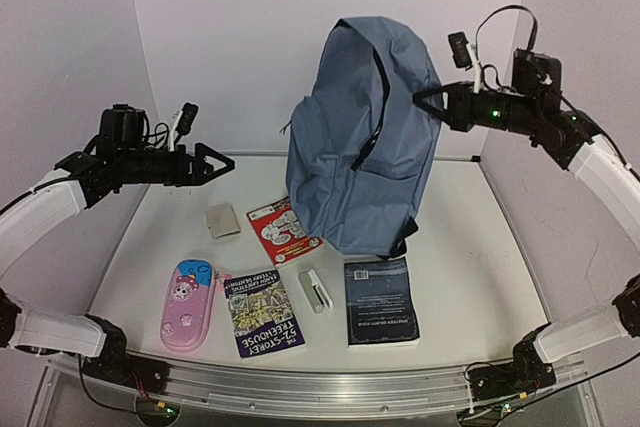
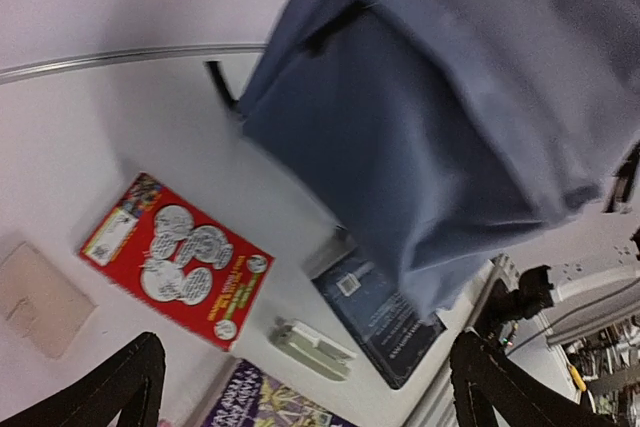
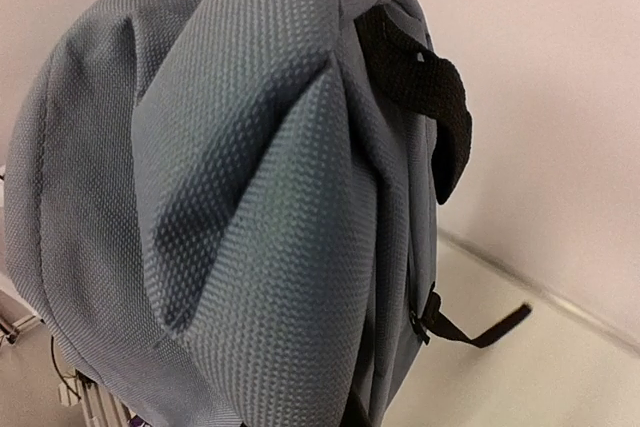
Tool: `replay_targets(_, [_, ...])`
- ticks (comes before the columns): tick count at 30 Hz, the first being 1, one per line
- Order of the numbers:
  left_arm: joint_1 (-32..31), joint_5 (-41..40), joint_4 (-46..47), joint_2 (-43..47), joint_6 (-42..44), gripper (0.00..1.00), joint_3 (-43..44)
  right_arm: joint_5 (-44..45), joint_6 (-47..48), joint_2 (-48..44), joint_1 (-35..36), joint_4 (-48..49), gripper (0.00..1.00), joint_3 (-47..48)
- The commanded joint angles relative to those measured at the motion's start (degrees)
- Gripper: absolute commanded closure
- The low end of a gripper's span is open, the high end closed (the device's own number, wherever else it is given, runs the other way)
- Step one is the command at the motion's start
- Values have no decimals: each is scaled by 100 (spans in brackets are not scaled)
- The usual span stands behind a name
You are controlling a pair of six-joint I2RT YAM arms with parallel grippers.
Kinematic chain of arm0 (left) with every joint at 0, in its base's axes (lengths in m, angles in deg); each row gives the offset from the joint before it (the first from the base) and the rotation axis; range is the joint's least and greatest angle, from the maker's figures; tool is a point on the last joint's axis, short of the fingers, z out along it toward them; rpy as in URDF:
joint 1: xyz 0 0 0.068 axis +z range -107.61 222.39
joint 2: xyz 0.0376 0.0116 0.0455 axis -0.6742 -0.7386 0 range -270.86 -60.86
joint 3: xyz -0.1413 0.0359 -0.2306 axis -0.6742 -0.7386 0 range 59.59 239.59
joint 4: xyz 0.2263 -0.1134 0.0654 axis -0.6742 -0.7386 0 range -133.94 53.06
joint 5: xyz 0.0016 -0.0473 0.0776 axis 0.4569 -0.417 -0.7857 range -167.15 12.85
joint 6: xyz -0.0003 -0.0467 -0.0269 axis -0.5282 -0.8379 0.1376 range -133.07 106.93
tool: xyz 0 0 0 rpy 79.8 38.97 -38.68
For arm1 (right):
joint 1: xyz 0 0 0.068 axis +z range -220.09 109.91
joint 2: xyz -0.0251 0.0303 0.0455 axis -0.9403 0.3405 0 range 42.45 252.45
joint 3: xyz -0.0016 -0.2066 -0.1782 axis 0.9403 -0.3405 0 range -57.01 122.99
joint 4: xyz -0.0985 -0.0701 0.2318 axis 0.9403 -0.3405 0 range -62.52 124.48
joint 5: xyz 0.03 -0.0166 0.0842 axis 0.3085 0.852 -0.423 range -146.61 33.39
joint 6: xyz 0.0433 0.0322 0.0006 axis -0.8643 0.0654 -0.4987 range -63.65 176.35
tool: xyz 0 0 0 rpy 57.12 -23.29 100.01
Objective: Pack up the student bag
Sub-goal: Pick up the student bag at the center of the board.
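The slate-blue student bag [image 1: 360, 147] hangs in the air above the back middle of the table, its top pulled up and to the right. My right gripper [image 1: 422, 99] is shut on the fabric at the bag's upper right side. In the right wrist view the bag's folded cloth [image 3: 250, 197] fills the frame and hides the fingers; a black strap [image 3: 420, 77] shows at its top. My left gripper [image 1: 225, 162] hangs open in the air to the left of the bag, holding nothing. Its wrist view looks down past the bag's lower body [image 2: 450, 117], with the left gripper [image 2: 305, 367] wide open.
On the table in front of the bag lie a red booklet [image 1: 283, 230] [image 2: 175, 257], a dark blue book [image 1: 380, 299] [image 2: 385, 312], a purple paperback [image 1: 263, 312], a small white stapler-like item [image 1: 316, 290] [image 2: 312, 349], a beige pad [image 1: 223, 220] and a pink pencil case [image 1: 189, 304].
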Motion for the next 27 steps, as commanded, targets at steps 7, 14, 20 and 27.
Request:
replay_targets(7, [-2248,-1107,1738,-295,-733,7,123,-403,-343,-462,-11,1202,100,-1300])
replay_targets(14, [-3372,-1633,1572,-1452,-355,30,797,-398,-377,-753,-9,1220,100,-1798])
replay_targets(20, [-3475,-1403,1725,-1973,-467,51,1103,-441,-382,-812,-9,1220,100,-1889])
replay_targets(27, [-3668,-1320,1951,-2162,-500,59,1268,-449,-360,-751,-9,1224,100,-1947])
